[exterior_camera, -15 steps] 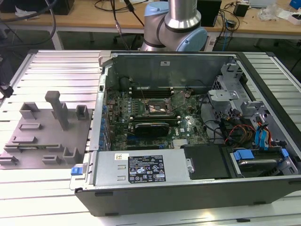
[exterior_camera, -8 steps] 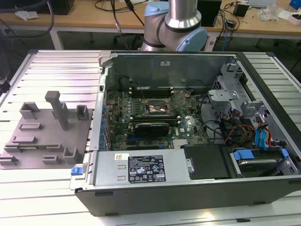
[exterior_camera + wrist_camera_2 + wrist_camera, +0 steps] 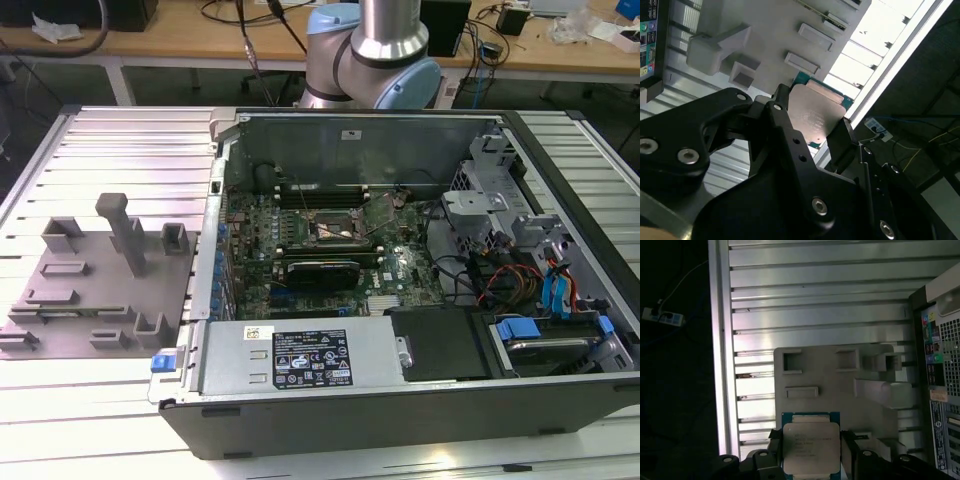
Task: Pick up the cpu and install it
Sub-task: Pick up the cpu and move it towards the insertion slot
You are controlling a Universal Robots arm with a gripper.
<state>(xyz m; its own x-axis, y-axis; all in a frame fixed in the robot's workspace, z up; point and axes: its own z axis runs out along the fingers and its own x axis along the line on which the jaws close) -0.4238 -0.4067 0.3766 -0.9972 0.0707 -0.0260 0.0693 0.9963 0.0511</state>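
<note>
The cpu (image 3: 810, 446), a flat square chip with a pale silver top and a blue-green rim, sits between the black fingers of my gripper (image 3: 811, 452), which is shut on its two opposite edges. In the second wrist view the cpu (image 3: 816, 116) is likewise clamped in the gripper (image 3: 814, 120), tilted against the background. It hangs well above the grey fixture plate (image 3: 835, 385), near that plate's edge. In the exterior view the open socket (image 3: 340, 228) lies on the motherboard inside the opened computer case (image 3: 400, 390), and the arm's elbow (image 3: 385, 50) stands behind the case.
The grey fixture plate (image 3: 100, 270) with raised blocks lies on the ribbed metal table (image 3: 120, 140) at the exterior view's left of the case. A black graphics card (image 3: 322, 272) sits just in front of the socket. Drive cages and cables (image 3: 530, 270) fill the case's right side.
</note>
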